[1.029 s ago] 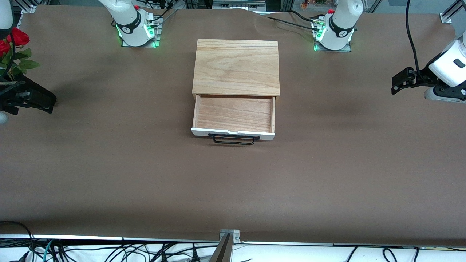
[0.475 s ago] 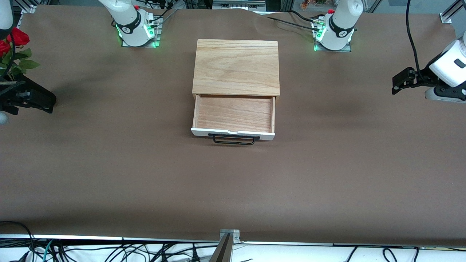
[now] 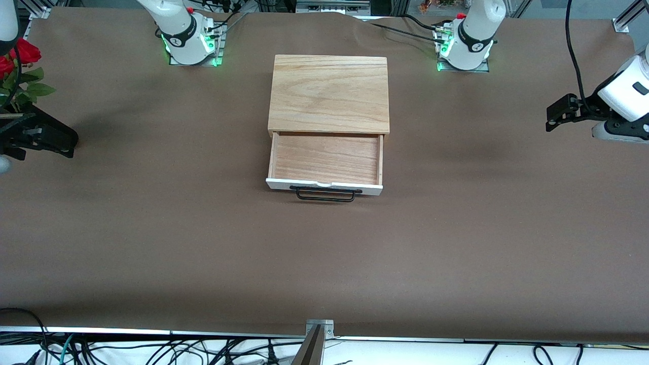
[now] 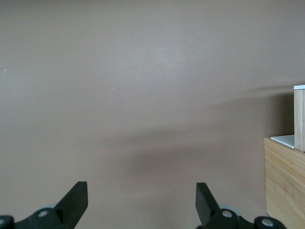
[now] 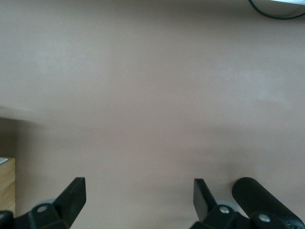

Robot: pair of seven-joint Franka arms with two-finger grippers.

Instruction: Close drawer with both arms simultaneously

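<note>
The drawer (image 3: 325, 159) stands pulled out of the oak box (image 3: 329, 94) in the middle of the table, its white front panel (image 3: 324, 184) and black wire handle (image 3: 325, 195) toward the front camera. It holds nothing. My left gripper (image 3: 553, 117) hangs over the left arm's end of the table, fingers wide open and empty (image 4: 141, 200); the box's corner (image 4: 285, 179) shows in the left wrist view. My right gripper (image 3: 61, 144) hangs over the right arm's end, open and empty (image 5: 139, 198). Both are well apart from the drawer.
A red rose with green leaves (image 3: 20, 71) stands at the right arm's end of the table, close to the right gripper. The brown table cover (image 3: 324, 263) stretches wide in front of the drawer. Cables lie along the table's near edge.
The left gripper has not moved over its end of the table. The right arm and the drawer have not moved.
</note>
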